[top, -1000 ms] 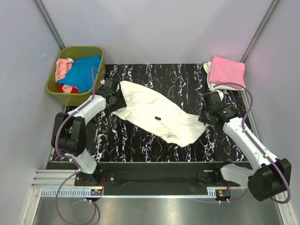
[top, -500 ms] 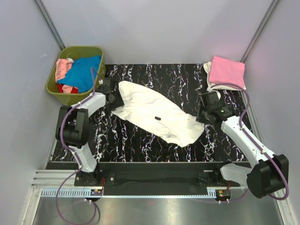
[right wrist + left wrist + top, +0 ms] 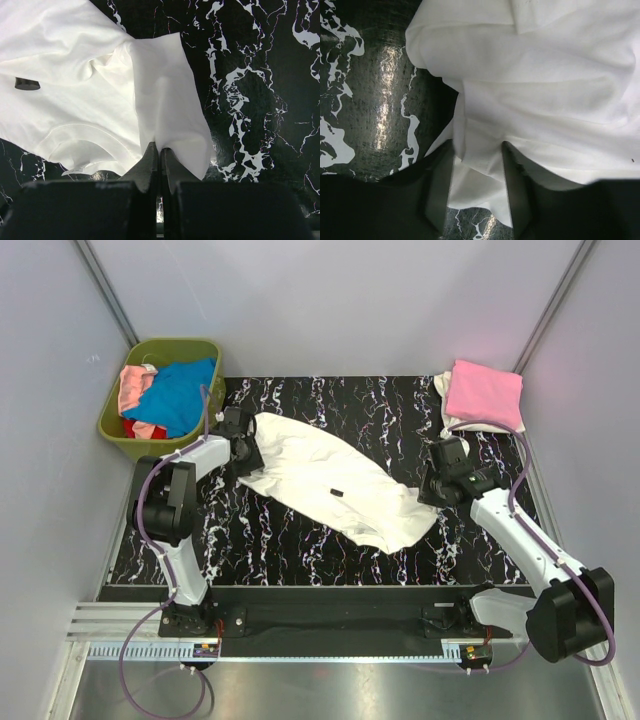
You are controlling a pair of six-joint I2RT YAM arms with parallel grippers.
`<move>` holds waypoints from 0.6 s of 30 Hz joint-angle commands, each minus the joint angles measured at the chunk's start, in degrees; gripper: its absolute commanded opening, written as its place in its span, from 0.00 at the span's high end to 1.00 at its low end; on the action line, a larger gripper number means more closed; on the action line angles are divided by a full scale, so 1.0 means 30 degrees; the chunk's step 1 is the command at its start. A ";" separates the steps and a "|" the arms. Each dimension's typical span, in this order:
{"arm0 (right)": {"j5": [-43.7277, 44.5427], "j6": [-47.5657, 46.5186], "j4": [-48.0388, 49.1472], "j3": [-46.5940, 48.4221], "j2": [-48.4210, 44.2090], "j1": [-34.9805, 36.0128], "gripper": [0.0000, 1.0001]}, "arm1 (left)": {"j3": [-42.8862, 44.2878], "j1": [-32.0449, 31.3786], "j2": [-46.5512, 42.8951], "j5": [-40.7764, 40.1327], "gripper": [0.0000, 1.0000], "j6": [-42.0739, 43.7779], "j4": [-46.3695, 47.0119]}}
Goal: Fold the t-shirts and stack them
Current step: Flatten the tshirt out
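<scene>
Top view: the white t-shirt point(image 3: 335, 485) lies spread on a diagonal across the black marbled tabletop point(image 3: 300, 550). The left end effector point(image 3: 244, 448) is at its far-left edge and the right end effector point(image 3: 430, 490) at its near-right corner. We judge that opposite ends are to be held so the cloth can be drawn flat before folding. A folded pink t-shirt point(image 3: 483, 392) sits at the far-right corner, the stack so far. The olive-green basket point(image 3: 110, 425) at far left holds blue cloth point(image 3: 178, 395) and more.

Left wrist view: the fingers point(image 3: 440, 195) stand a narrow gap apart, filled by a bunched fold. Creases converge there, so we read it as a grip still closing.

Right wrist view: the fingers point(image 3: 150, 160) are pinched almost together on the shirt's edge, and the cloth rises in a ridge to them.
</scene>
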 commanded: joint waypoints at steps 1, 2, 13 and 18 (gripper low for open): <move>-0.0126 -0.0174 0.0614 -0.0028 0.0189 -0.0064 1.00 | 0.0222 -0.0015 -0.0297 0.0000 0.62 0.0082 0.0935; -0.0155 -0.0203 0.0585 -0.0028 0.0276 -0.0093 1.00 | 0.0281 -0.0015 -0.0326 -0.0030 0.68 0.0111 0.0906; 0.0282 -0.0174 -0.0232 0.0937 -0.0220 -0.0064 1.00 | 0.2914 -0.0015 -0.2725 -0.1170 1.00 0.0872 -0.2020; 0.0664 -0.0057 -0.1318 0.2750 -0.0865 -0.0093 1.00 | 0.4818 -0.0015 -0.5304 -0.1611 1.00 0.1632 -0.4655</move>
